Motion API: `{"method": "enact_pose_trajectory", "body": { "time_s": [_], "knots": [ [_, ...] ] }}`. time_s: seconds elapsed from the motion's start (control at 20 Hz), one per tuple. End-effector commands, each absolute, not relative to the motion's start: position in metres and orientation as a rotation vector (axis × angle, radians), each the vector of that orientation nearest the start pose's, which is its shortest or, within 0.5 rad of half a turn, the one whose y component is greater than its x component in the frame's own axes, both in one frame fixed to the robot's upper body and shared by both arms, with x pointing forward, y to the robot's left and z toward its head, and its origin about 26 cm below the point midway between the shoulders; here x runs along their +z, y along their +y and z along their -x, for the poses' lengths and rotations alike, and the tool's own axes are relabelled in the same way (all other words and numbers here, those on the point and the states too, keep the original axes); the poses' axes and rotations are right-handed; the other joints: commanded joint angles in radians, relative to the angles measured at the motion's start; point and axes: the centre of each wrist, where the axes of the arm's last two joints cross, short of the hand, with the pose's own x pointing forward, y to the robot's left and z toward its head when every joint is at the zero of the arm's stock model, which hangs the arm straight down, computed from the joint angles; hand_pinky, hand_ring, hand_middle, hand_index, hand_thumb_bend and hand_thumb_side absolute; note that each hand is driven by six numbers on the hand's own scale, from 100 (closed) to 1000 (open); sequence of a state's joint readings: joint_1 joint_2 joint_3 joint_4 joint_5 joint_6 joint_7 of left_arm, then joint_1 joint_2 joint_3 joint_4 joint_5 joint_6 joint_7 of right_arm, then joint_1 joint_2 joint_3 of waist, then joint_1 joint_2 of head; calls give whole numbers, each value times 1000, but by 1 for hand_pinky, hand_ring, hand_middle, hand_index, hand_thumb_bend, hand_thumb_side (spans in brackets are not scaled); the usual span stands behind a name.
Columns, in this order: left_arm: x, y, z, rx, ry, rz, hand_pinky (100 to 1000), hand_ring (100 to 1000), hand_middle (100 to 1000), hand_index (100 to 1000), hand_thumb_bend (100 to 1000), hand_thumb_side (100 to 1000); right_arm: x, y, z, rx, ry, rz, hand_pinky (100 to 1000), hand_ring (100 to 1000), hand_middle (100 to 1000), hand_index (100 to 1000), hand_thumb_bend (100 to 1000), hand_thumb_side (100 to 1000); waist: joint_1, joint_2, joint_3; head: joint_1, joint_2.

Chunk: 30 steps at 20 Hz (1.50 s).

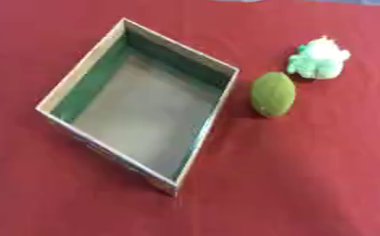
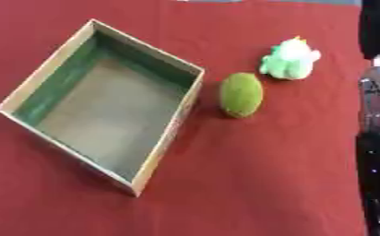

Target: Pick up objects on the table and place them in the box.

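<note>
An open cardboard box [image 1: 76, 73] with green inner walls and a bare grey floor sits left of centre on the red tablecloth. Just right of it lies an olive-green egg-shaped object [image 1: 273, 94]. Further back and right sits a small pale-green and white plush toy [image 1: 318, 58]. Part of my right arm [image 2: 378, 138], black with a silver joint, runs down the right edge of the right eye view. Neither hand shows in either view.
The red cloth [image 1: 306, 184] covers the whole table, with open cloth in front of and to the right of the box. A thin grey strip [image 2: 209, 1] shows at the far edge.
</note>
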State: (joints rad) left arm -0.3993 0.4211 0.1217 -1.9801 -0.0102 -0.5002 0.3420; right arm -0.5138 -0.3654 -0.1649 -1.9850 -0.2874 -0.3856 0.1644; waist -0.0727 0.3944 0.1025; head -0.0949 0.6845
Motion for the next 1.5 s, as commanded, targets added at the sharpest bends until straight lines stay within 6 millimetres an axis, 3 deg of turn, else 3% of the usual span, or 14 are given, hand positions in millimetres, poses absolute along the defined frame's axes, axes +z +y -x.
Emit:
{"method": "enact_pose_trajectory", "body": {
  "time_s": [0.05, 0.35, 0.5, 0.6, 0.85, 1.1, 1.25, 1.5],
  "knots": [
    [255, 294, -302, 52, 3278, 375, 841, 799, 721, 916, 199, 667, 284, -286, -306, -524, 3314, 128, 918, 956, 646, 909, 100, 485, 19, -10, -1, -1, -3],
    [257, 295, -302, 36, 3270, 382, 841, 800, 722, 916, 202, 661, 290, -289, -305, -511, 3303, 107, 915, 957, 653, 912, 100, 509, 17, -10, 4, 16, -4],
    [256, 297, -302, 41, 3269, 399, 841, 799, 722, 916, 201, 663, 293, -298, -302, -584, 3292, 16, 907, 957, 654, 914, 100, 470, 12, -15, -3, 23, 2],
    [255, 299, -301, 51, 3272, 416, 841, 799, 722, 916, 200, 665, 295, -309, -299, -704, 3260, -96, 901, 954, 654, 914, 100, 470, 6, -19, -11, 30, 9],
    [254, 304, -299, 86, 3277, 463, 841, 799, 722, 915, 194, 671, 295, -344, -283, -1196, 3086, -470, 871, 943, 669, 905, 100, 463, -13, -24, -31, 52, 19],
    [252, 308, -298, 112, 3276, 500, 841, 799, 722, 915, 192, 672, 297, -368, -269, -1480, 2926, -780, 853, 934, 701, 902, 100, 323, -22, -25, -49, 65, 16],
    [252, 310, -297, 117, 3271, 518, 841, 799, 722, 915, 193, 671, 292, -376, -265, -1621, 2837, -936, 848, 943, 731, 909, 100, 228, -25, -25, -57, 74, 8],
    [251, 312, -296, 133, 3270, 547, 841, 799, 722, 915, 189, 673, 286, -380, -262, -1873, 2648, -1101, 848, 956, 776, 922, 100, 199, -32, -26, -68, 87, 0]
  ]
}}
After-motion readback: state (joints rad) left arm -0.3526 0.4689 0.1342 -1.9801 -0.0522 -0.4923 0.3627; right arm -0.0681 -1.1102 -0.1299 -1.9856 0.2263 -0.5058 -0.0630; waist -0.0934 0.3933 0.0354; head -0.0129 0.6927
